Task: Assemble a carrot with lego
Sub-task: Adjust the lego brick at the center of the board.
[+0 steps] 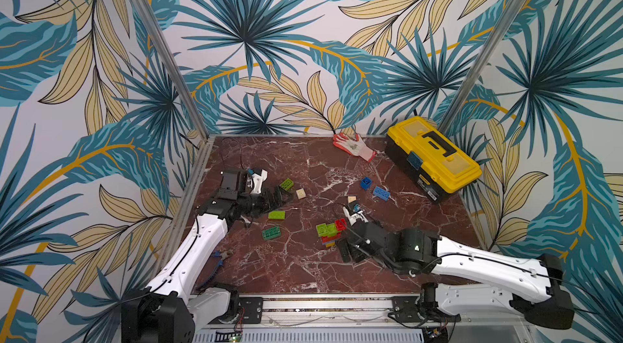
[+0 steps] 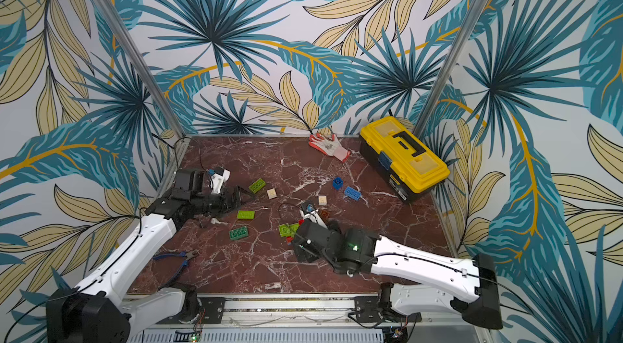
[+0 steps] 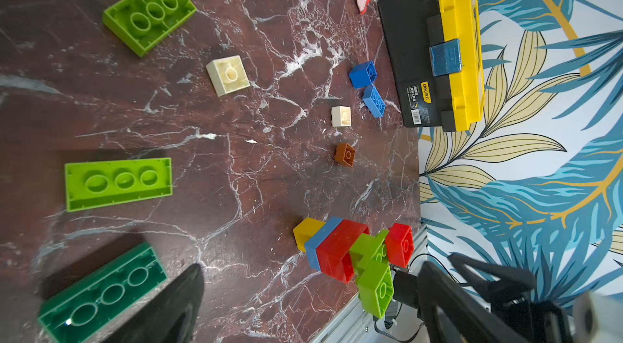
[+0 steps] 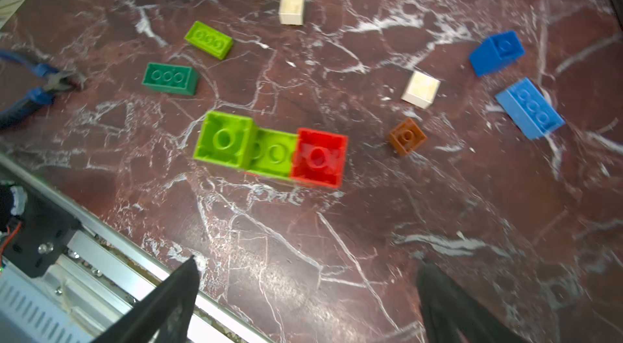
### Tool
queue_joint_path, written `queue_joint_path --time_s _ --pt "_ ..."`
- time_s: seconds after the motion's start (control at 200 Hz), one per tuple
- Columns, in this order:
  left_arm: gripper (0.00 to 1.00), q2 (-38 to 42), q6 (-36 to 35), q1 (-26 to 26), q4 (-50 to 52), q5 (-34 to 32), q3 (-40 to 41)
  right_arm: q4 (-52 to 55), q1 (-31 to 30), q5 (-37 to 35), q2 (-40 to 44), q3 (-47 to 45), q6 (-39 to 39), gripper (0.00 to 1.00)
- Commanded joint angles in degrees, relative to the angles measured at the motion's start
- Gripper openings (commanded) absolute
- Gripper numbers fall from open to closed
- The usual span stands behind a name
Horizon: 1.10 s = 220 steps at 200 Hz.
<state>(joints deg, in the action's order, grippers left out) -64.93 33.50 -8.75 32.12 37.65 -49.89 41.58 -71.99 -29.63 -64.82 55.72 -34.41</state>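
**Task item.** We locate the lego stack (image 1: 332, 230) upright on the marble table (image 1: 303, 274), right of centre and toward the near edge, in both top views. In the left wrist view we read its layers from the table up: yellow, blue, red, then a lime oblong. A lime square and a red square sit on the two ends of that oblong.

**Right gripper.** The right gripper (image 4: 308, 263) is just beside the stack on its near right side. Its fingers (image 4: 168, 297) are spread wide with nothing between them, and the stack stands clear ahead of them.

**Left gripper.** The left gripper (image 1: 286, 198) is raised over the left part of the table. Its jaws are spread and hold nothing. The far lime brick (image 1: 286, 184) is on the table, well below its tips.

**Loose parts.**
- The near lime brick (image 1: 276, 215) and the dark green brick (image 1: 271, 232) lie between the left arm and the stack.
- One cream block (image 1: 300, 193) lies beside the far lime brick, and a second cream block (image 1: 352, 199) lies beyond the stack.
- The brown block (image 4: 407, 136) lies near the stack.
- The blue square (image 1: 366, 183) and the blue oblong (image 1: 381, 193) lie close together toward the toolbox (image 1: 435, 159).

**Other items.** We note a glove (image 1: 354, 144) at the far edge and pliers (image 2: 178, 257) beside the left arm.
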Motion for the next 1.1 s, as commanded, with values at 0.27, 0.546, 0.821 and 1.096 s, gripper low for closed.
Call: queue_joint_path --time_s 0.27,0.546,0.821,1.096 --pt "0.99 -6.2 -1.4 1.5 0.9 1.3 -3.4 -38.1 -17.8 -36.0 -9.4 -20.5 -8.0 0.99" --pt "0.99 -7.4 -2.9 4.8 0.9 0.8 -3.8 -59.6 -15.0 -36.2 -11.0 -32.3 -2.6 0.98" --pt "0.99 -9.1 -3.1 6.6 0.9 1.6 -4.1 -70.6 -13.0 -29.4 -14.1 -34.7 4.7 0.96" --pt "1.00 -8.7 -3.2 7.1 0.9 1.9 -3.5 -76.7 -11.1 -26.3 -19.4 -34.2 7.7 0.95"
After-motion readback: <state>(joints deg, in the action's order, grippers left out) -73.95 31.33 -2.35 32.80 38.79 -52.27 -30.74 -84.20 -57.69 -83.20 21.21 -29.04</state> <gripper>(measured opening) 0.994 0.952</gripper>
